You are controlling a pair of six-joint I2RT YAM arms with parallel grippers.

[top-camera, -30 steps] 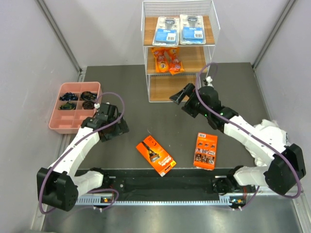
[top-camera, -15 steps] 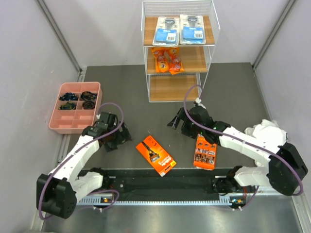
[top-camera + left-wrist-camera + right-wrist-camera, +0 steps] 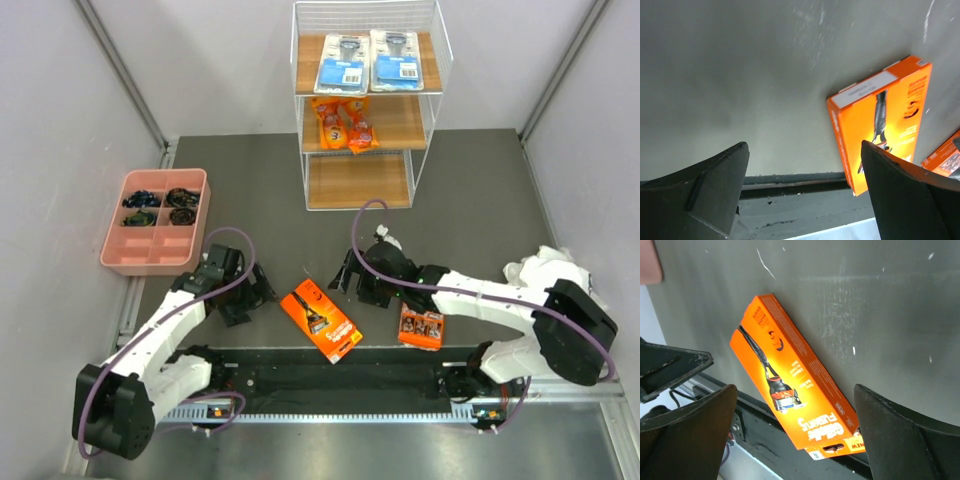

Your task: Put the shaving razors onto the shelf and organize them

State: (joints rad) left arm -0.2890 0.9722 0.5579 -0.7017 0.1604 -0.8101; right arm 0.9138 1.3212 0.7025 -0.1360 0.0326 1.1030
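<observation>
Top external view: the white wire shelf [image 3: 358, 182] stands at the far side of the dark tabletop [image 3: 470, 200]. Two clear-and-blue blister cards [image 3: 343, 63] lie side by side on its top board, two orange pouches [image 3: 343, 122] lie on the middle board, and the bottom board is bare. The long orange-black box [image 3: 321, 320] lies flat on the tabletop near the arm bases. The left gripper [image 3: 250, 293] is just to its left and the right gripper [image 3: 350, 285] just to its right. The orange card [image 3: 421, 328] lies beside the box, partly under the right arm. A pink tray [image 3: 113, 262] sits at the left.

Left wrist view: the left gripper [image 3: 804, 145] is spread wide and holds nothing. The box [image 3: 880, 120] lies ahead on the right, with a corner of the card [image 3: 945, 157] beyond it.

Right wrist view: the right gripper [image 3: 795, 387] is also spread wide and empty. The box [image 3: 790, 370] lies flat on the tabletop, in line with the gap between its fingers.
</observation>
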